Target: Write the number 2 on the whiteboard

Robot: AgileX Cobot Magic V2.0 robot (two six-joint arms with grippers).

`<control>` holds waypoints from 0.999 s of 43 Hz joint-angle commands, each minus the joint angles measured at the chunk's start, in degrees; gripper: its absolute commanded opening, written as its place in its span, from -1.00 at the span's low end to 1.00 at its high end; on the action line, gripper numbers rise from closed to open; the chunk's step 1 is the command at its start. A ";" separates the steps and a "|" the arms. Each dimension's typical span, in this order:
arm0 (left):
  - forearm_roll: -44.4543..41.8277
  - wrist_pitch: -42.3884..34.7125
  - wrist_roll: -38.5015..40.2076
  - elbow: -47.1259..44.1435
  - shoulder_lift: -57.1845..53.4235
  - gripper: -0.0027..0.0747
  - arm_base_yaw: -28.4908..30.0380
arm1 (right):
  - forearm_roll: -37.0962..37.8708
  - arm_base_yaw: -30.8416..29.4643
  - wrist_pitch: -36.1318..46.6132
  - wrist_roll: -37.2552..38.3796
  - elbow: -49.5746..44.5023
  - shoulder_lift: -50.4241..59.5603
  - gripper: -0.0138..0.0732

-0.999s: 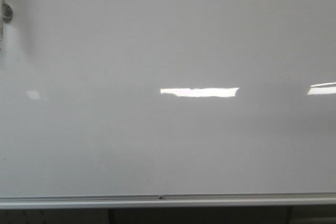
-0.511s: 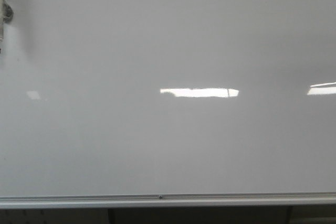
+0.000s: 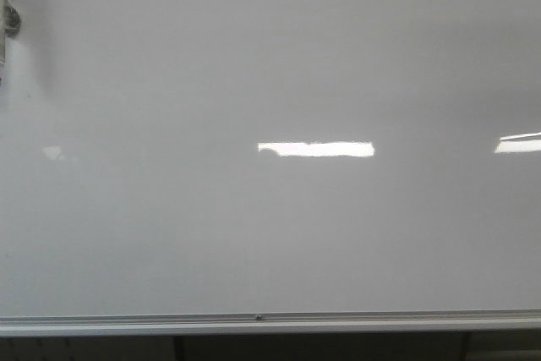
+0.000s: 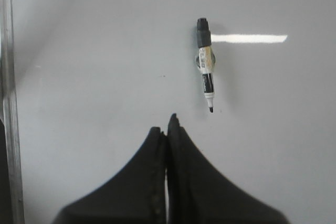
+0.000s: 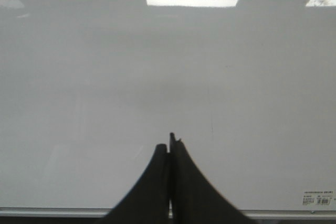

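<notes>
The whiteboard (image 3: 270, 234) fills the front view, glossy grey-white, with a silver rail (image 3: 254, 323) along its lower edge. No number 2 shows on it in any view. A black-and-white marker (image 4: 206, 64) hangs on the board in a clip, tip uncapped; its edge shows at the far left of the front view (image 3: 5, 19). My left gripper (image 4: 167, 124) is shut and empty, just short of the marker's tip. My right gripper (image 5: 169, 144) is shut and empty, facing bare board (image 5: 168, 77) above the rail (image 5: 52, 212).
Bright light reflections lie across the board's middle (image 3: 314, 149) and right edge (image 3: 517, 143). A small label (image 5: 318, 199) sits at the board's lower corner. The board's metal side frame (image 4: 9, 103) shows in the left wrist view.
The middle reflection has become slightly shorter at its right end. Nothing else has visibly moved.
</notes>
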State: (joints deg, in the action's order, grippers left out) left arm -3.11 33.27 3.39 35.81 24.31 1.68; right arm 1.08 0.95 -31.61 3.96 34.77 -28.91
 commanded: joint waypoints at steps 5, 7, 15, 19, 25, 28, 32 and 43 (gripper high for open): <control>0.60 -3.48 0.20 1.46 3.34 -0.98 -0.41 | 1.61 -0.35 3.21 -0.81 1.97 -4.44 -0.83; 0.60 -3.48 0.20 1.35 3.78 -0.98 -0.41 | 1.67 -0.35 3.05 -1.56 1.97 -5.20 -0.82; 0.60 -3.39 -0.43 1.24 5.66 -0.89 -0.41 | 1.67 -0.35 2.54 -2.75 1.97 -6.49 -0.27; 0.60 -3.55 -0.82 1.24 6.57 -0.51 -0.41 | 1.67 -0.35 2.55 -2.75 1.97 -6.49 0.25; 0.87 -4.28 -0.91 1.24 8.25 0.34 -0.90 | 1.67 -0.35 1.63 -2.75 1.97 -6.49 0.68; 0.87 -5.19 -0.91 1.24 9.66 0.54 -2.24 | 1.67 -0.35 1.39 -2.75 1.97 -6.49 0.68; 0.76 -6.26 -0.91 1.34 12.48 0.56 -5.36 | 1.67 -0.35 1.45 -2.75 1.97 -6.49 0.68; 1.19 -8.37 -0.91 5.66 24.44 0.53 -8.69 | 1.67 -0.35 1.45 -2.75 1.97 -6.49 0.68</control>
State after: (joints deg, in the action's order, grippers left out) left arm -2.52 30.17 2.49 37.62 44.87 -6.56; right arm 1.84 0.95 -33.79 1.86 34.77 -35.04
